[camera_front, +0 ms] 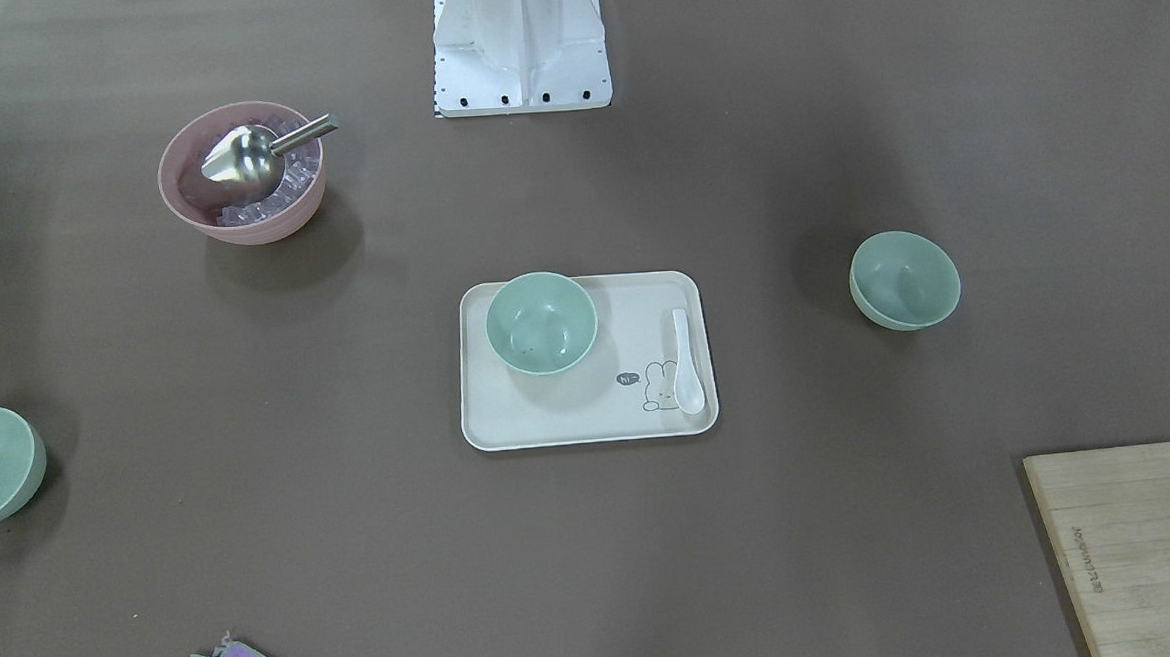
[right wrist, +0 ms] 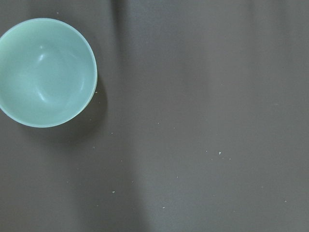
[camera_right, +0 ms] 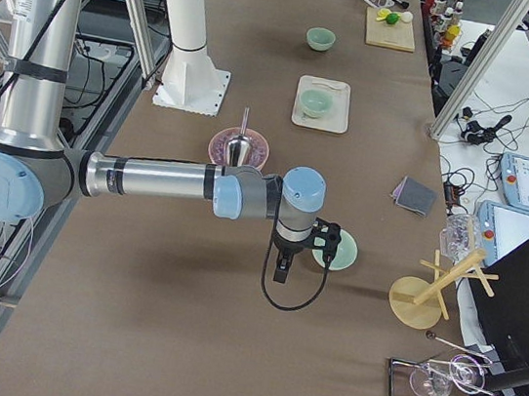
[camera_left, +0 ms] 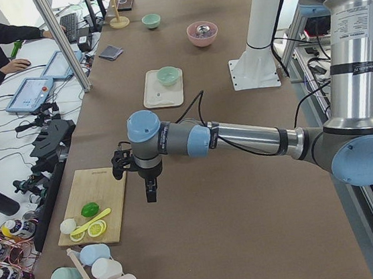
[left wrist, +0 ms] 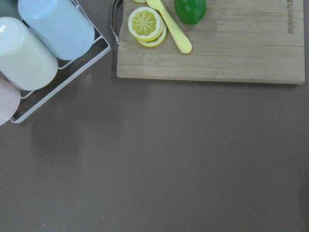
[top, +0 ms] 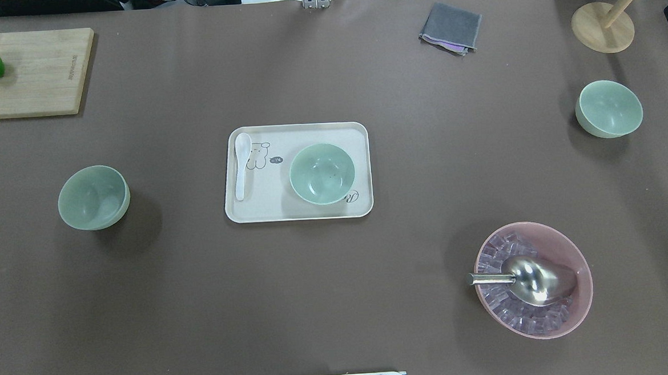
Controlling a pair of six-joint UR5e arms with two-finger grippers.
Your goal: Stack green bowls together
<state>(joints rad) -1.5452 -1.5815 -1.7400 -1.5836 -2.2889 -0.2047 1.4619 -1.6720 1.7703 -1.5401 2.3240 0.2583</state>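
Note:
Three pale green bowls stand apart. One bowl [top: 322, 173] sits on the cream tray [top: 255, 209] at the table's middle. One bowl [top: 93, 197] stands on the robot's left. One bowl [top: 609, 108] stands at the far right and also shows in the right wrist view [right wrist: 46, 72]. My left gripper [camera_left: 151, 194] shows only in the exterior left view, hanging over the table beside the cutting board [camera_left: 93, 204]. My right gripper [camera_right: 280, 271] shows in the exterior right view, just beside the right bowl [camera_right: 336, 252], and at the top edge of the exterior left view. I cannot tell whether either gripper is open or shut.
A pink bowl [top: 536, 280] with ice and a metal scoop stands near right. A wooden cutting board [top: 25, 72] with lime and lemon lies far left. A grey cloth [top: 450, 27], a wooden stand [top: 603, 25] and a white spoon [top: 241, 164] on the tray also show. A cup rack [left wrist: 38, 53] lies by the board.

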